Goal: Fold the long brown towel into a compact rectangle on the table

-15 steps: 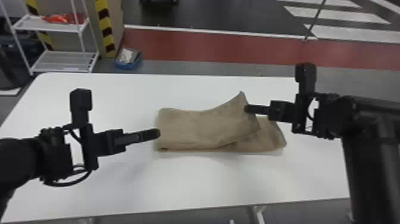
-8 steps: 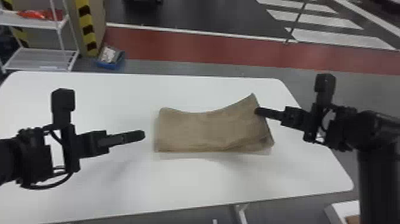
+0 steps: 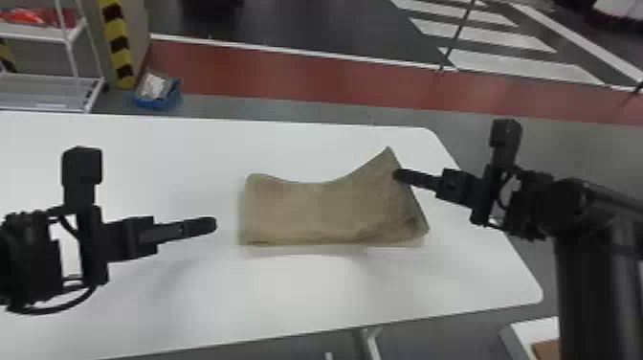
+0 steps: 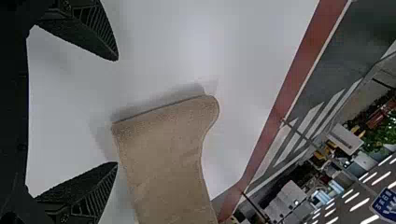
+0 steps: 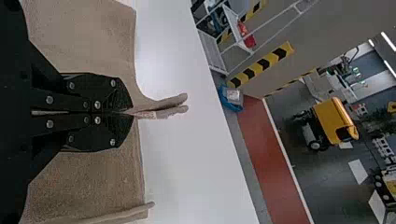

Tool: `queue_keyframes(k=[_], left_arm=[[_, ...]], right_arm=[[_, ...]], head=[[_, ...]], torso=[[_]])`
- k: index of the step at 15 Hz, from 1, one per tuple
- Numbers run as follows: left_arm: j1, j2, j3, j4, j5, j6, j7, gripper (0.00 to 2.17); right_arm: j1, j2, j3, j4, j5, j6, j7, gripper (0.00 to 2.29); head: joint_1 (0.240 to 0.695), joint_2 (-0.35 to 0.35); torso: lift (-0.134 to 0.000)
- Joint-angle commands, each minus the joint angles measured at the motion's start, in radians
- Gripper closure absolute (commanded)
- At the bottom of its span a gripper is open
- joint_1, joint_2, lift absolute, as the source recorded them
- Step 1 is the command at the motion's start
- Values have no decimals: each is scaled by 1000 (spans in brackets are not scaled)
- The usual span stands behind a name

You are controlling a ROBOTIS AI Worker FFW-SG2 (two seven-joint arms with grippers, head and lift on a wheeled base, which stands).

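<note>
- The towel [image 3: 315, 210] is lying folded on the table [image 3: 306, 287], lengthwise between its left and right edges, nearer the right one; its left end is resting on the tabletop.
- The towel's far right corner is standing raised, pointing toward the table's far right corner.
- The right gripper [image 3: 398, 174] is coming in over the table's right edge, its jaws clamping the towel's right end near that raised corner.
- The left gripper [image 3: 210, 224] is hovering over the table beside the towel's left end, its jaws standing apart and holding nothing.
- Beyond the table's far edge, a blue bin [image 3: 155, 100] is sitting on the floor near a white shelf [image 3: 43, 32].
</note>
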Motion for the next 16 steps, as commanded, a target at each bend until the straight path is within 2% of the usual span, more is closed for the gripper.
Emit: queue_keyframes(k=[1,3,7,8,10,12,13,14,15,16], left_arm=[[-3,-1,-2,2,-8,0,8,90],[-3,-1,-5,1,-9,0,8,90],[1,5,-3,2,-9,0,0,90],[4,5,-3,2,-9,0,-1,90],[4,3,-3,2,-9,0,-1,90],[10,3,-5,-2,-9,0,-3,90],[18,3,-3,-5,-8,0,-3,90],[23,5,0,-8,-8,0,-4,87],[24,8,1,-7,-9,0,-4,87],[24,8,1,-7,-9,0,-4,83]], right_arm=[[5,6,-35,-29,-44,-8,6,1625],[8,-8,-67,-34,-55,-5,6,1625],[24,-36,-101,18,-53,-38,4,1625],[20,-52,-99,32,-49,-48,3,1622],[14,-57,-81,73,-21,-57,-4,1595],[5,-49,-50,110,31,-85,-22,1237],[5,-48,-32,121,59,-91,-28,772],[10,-43,-29,121,83,-103,-54,134],[17,-42,-32,121,86,-134,-63,-2],[37,-40,-47,115,83,-177,-63,-2]], head=[[695,-253],[695,-245],[695,-273],[695,-280],[695,-299],[695,-309],[695,-311],[695,-314],[695,-319],[695,-323]], torso=[[-120],[-120],[-120],[-120],[-120],[-120],[-120],[-120],[-120],[-120]])
